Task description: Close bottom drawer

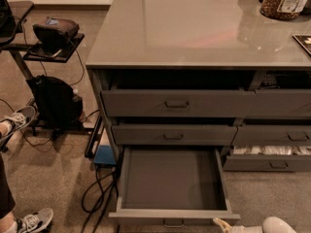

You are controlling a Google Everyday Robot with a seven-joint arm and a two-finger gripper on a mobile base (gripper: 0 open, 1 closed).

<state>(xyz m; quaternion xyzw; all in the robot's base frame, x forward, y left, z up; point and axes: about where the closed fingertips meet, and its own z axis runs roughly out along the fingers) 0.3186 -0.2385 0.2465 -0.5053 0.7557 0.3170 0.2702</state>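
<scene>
Since the big grey cabinet (194, 38) fills the top of the view, the bottom drawer (170, 213) sticks way out of it toward the camera, pulled right out. Its front runs left to right, so I'd say the push has to go straight back into the cabinet. The small metal pull (173, 223) sits centred on that front. The gripper (223, 224) pokes in just right of the drawer's front corner. Can't tell how wide it's set.

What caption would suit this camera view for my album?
Bottom drawer wide open under the grey counter, gripper low by its front right corner.
</scene>
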